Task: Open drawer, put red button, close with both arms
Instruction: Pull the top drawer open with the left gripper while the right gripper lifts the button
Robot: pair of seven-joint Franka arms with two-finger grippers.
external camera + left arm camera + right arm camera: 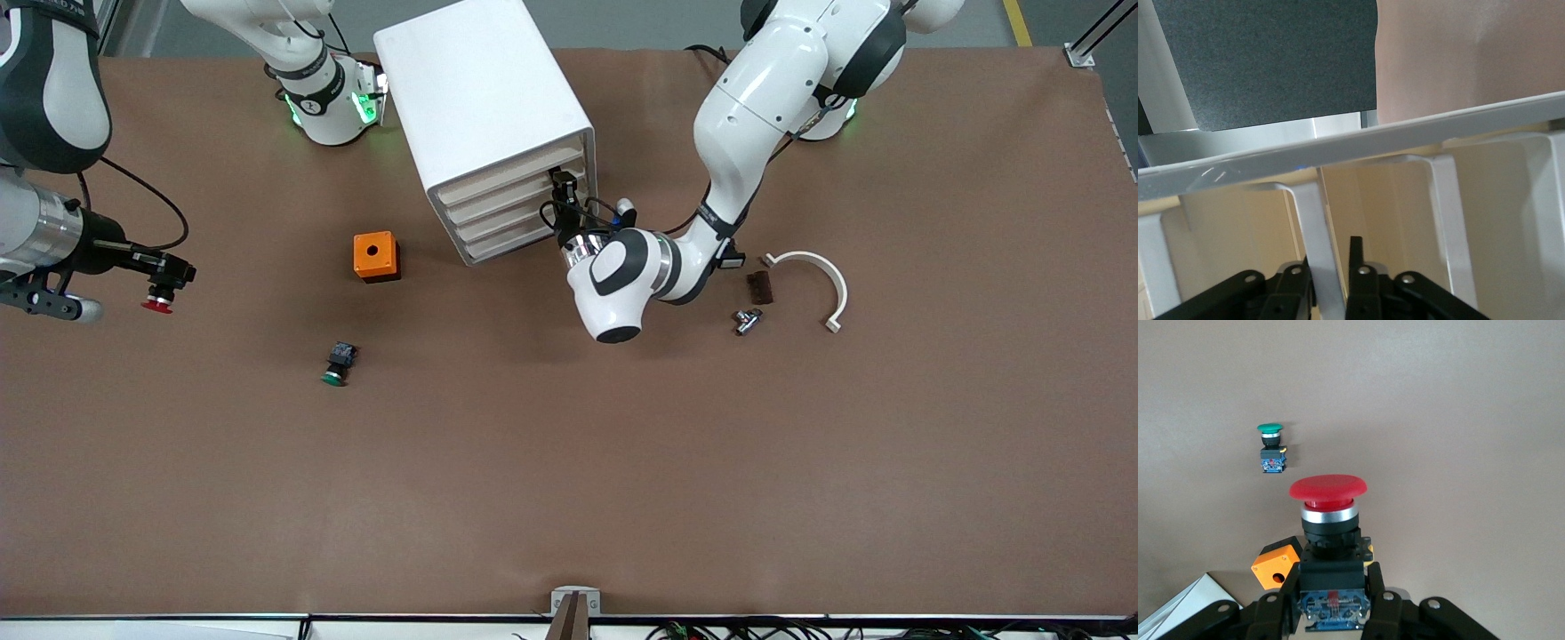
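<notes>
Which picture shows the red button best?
The right wrist view: the red button fills the middle, red cap up, its black-and-blue body clamped in the right end effector. The front view shows it only as a small red spot under that end effector, at the right arm's end of the table. The left wrist view misses it.

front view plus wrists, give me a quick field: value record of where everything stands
right gripper: shut on red button, over the right arm's end of the table
left gripper: closed on a handle of the drawer unit
drawers: all shut
green button: on the table, nearer the front camera than the orange box
stage: button lifted, drawer not yet open
</notes>
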